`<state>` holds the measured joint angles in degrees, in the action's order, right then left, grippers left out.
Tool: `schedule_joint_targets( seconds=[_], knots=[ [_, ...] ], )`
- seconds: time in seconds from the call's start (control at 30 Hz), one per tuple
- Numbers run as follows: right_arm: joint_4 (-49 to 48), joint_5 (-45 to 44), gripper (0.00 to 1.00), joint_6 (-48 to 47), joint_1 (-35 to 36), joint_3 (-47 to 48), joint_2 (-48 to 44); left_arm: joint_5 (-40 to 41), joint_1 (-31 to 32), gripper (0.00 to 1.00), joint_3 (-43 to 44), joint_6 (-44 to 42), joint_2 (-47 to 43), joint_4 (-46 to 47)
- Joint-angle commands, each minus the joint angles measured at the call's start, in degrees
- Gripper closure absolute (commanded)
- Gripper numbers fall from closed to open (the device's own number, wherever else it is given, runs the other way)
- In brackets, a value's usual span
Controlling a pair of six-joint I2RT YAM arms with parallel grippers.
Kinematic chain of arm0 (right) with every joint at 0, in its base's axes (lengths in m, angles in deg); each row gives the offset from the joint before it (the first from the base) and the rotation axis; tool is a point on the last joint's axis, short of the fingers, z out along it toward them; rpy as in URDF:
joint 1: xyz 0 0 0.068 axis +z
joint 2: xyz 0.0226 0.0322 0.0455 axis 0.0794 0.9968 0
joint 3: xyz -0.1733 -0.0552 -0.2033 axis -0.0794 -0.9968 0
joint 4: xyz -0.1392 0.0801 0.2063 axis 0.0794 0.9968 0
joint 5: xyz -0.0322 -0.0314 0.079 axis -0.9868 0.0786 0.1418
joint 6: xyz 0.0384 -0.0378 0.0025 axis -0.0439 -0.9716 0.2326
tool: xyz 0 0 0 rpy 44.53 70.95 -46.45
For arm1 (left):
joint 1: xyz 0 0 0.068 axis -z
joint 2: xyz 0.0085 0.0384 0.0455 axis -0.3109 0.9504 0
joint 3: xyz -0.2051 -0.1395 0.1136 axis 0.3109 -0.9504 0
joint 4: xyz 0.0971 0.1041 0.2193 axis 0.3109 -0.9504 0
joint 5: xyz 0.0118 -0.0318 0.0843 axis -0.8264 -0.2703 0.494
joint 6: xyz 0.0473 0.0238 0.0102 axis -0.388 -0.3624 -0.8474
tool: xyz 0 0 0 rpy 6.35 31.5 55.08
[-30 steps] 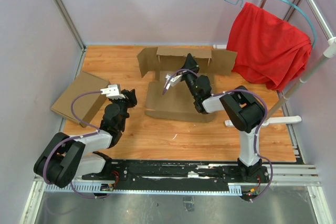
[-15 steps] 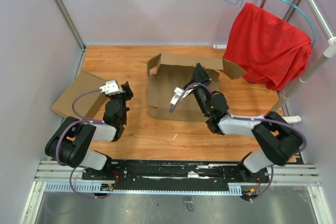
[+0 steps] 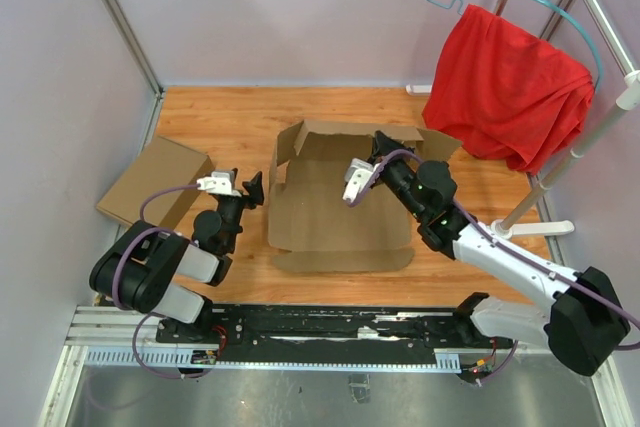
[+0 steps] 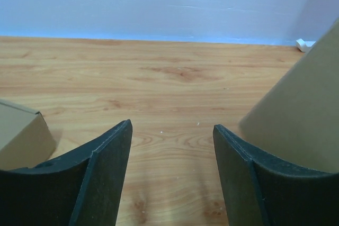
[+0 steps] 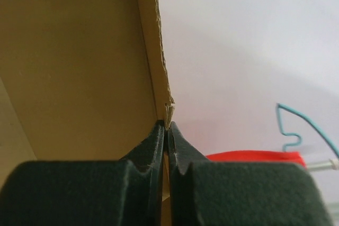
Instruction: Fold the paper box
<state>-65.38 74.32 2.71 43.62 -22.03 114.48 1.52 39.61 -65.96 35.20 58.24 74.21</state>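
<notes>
The paper box (image 3: 325, 217) is a brown die-cut cardboard piece held up open mid-table, its back and side flaps raised. My right gripper (image 3: 381, 150) is shut on the upper edge of the back flap; in the right wrist view the fingertips (image 5: 167, 128) pinch the torn cardboard edge (image 5: 159, 41). My left gripper (image 3: 248, 187) is open and empty, low over the wood just left of the box. In the left wrist view its fingers (image 4: 108, 157) frame bare wood, with a box flap (image 4: 302, 109) at the right.
A finished tan cardboard box (image 3: 152, 187) lies at the left edge; its corner shows in the left wrist view (image 4: 21, 138). A red cloth (image 3: 510, 92) hangs on a hanger from a rack at the back right. The rack foot (image 3: 525, 230) lies right of the box.
The right gripper has pulled the paper box toward the near edge, holding its back flap. The left gripper has barely moved.
</notes>
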Motion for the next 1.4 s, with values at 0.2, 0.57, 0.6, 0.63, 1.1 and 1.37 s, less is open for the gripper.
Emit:
schedule_joint_targets(
  seconds=[0.2,0.57,0.6,0.63,1.1,1.37],
  knots=[
    [-2.4,-0.4,0.99,-4.8,3.9,-2.0,9.7,-1.8,-0.3,0.29,-0.7,-9.6,0.0,13.9],
    [-12.2,-6.0,0.99,-6.6,5.2,-3.1,18.7,-15.3,-0.2,0.29,2.3,-6.2,4.4,12.0],
    [-11.2,-5.8,0.99,-6.6,4.8,-2.1,19.0,-16.1,-0.2,0.29,2.4,-6.0,4.8,12.0],
    [-9.7,-5.5,0.99,-6.7,4.5,-1.0,19.3,-16.9,-0.2,0.29,2.6,-5.7,5.1,12.0],
    [-6.3,-4.3,0.99,-8.0,3.3,0.5,19.6,-23.7,-0.2,0.26,9.3,-2.5,10.1,12.1],
    [-1.8,-3.5,0.99,-4.6,0.6,4.9,20.6,-20.3,-0.2,0.26,10.0,-4.5,6.5,5.3]
  ],
)
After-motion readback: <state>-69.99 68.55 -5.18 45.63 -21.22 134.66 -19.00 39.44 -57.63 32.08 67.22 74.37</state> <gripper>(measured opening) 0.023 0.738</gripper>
